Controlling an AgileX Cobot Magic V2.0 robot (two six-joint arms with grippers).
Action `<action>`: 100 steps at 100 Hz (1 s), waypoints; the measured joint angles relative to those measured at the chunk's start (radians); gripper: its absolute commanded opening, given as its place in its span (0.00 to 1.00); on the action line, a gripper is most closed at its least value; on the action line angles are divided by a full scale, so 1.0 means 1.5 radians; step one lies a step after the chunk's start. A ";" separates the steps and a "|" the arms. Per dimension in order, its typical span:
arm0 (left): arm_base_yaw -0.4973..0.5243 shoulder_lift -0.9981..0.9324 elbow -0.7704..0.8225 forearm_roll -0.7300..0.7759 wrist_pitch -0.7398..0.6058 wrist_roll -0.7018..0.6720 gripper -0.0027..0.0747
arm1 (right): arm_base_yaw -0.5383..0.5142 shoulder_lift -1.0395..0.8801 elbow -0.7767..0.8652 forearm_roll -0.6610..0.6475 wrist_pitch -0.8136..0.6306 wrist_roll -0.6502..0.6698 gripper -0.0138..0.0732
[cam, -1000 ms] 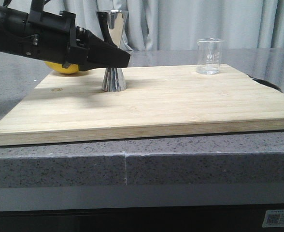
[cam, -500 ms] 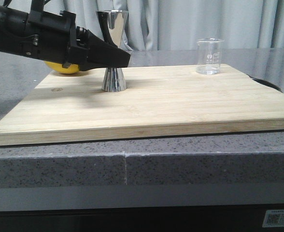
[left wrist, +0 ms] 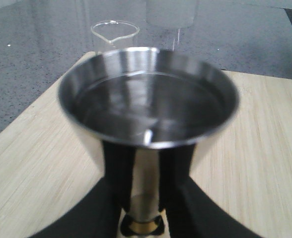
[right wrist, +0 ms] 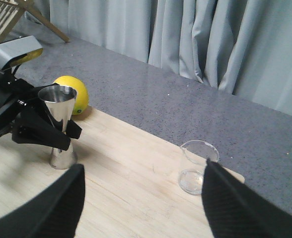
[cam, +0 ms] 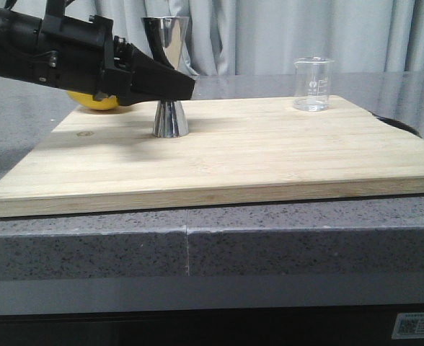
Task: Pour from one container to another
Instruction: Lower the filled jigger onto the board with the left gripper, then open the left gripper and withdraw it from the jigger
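The cutting board carries everything. The left gripper is opening around the jigger at its waist, letting it go near the board's left rear. The right gripper hangs spread, holding nothing, off to the side of the beaker, far right; I'd guess grasping that comes next.

Shiny steel jigger, clear beaker, yellow lemon, pale wooden board.

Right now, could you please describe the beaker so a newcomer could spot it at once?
Find the wooden cutting board on the grey counter. Near its far right corner stands the beaker, alone. It is clear glass with a pouring lip, unlike the shiny steel jigger between the left gripper's fingers.
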 measured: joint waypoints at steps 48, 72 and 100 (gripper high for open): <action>0.000 0.000 0.000 0.000 0.005 -0.011 0.61 | 0.000 0.000 0.000 0.000 0.000 0.000 0.68; 0.000 0.000 0.000 0.002 0.008 -0.027 0.62 | 0.000 0.000 0.000 0.000 0.000 0.000 0.68; 0.000 0.000 0.000 0.043 0.013 -0.062 0.62 | 0.000 0.000 0.000 0.000 0.000 0.000 0.68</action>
